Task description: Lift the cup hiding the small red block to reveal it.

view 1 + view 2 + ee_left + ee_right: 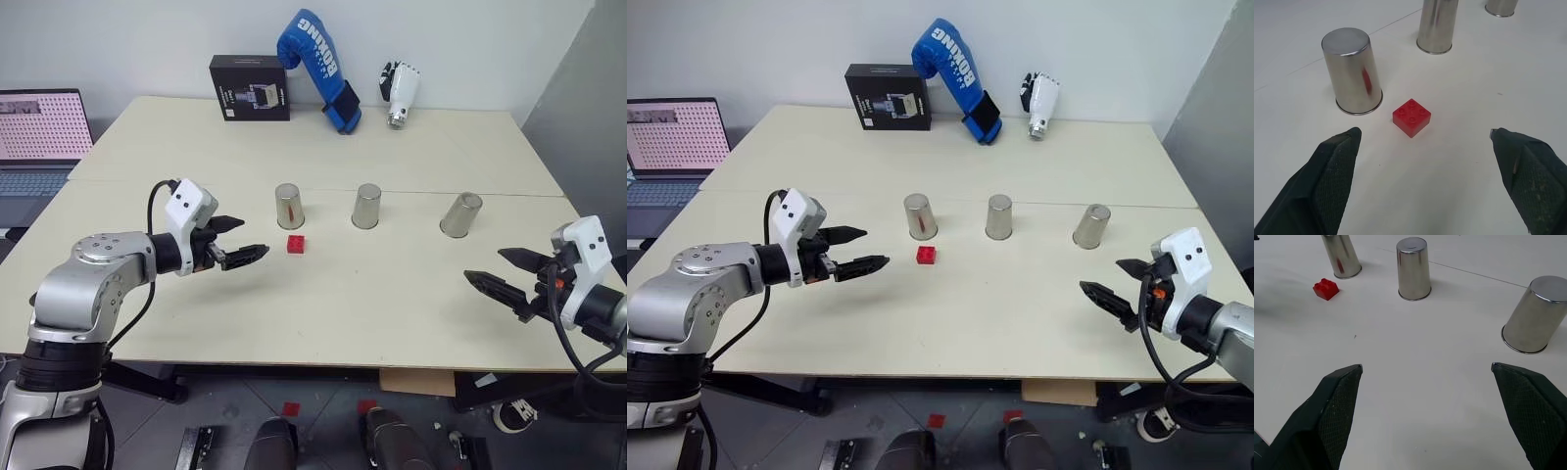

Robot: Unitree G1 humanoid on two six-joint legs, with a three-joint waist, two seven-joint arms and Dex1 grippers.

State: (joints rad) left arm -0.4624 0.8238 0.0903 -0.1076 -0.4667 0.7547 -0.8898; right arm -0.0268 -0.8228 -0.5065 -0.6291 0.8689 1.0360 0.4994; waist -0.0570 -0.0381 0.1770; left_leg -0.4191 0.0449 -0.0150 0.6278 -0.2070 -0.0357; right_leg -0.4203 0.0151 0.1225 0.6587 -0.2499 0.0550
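Note:
Three silver metal cups stand upside down in a row on the cream table: a left cup, a middle cup and a right cup. The small red block lies uncovered on the table just in front of the left cup, also seen as the red block between my left fingers' line of sight. My left gripper hovers open just left of the block, holding nothing. My right gripper hangs open near the table's right front, well short of the right cup.
At the table's back stand a black box, a blue boxing glove and a white and black glove. A laptop sits off the left side.

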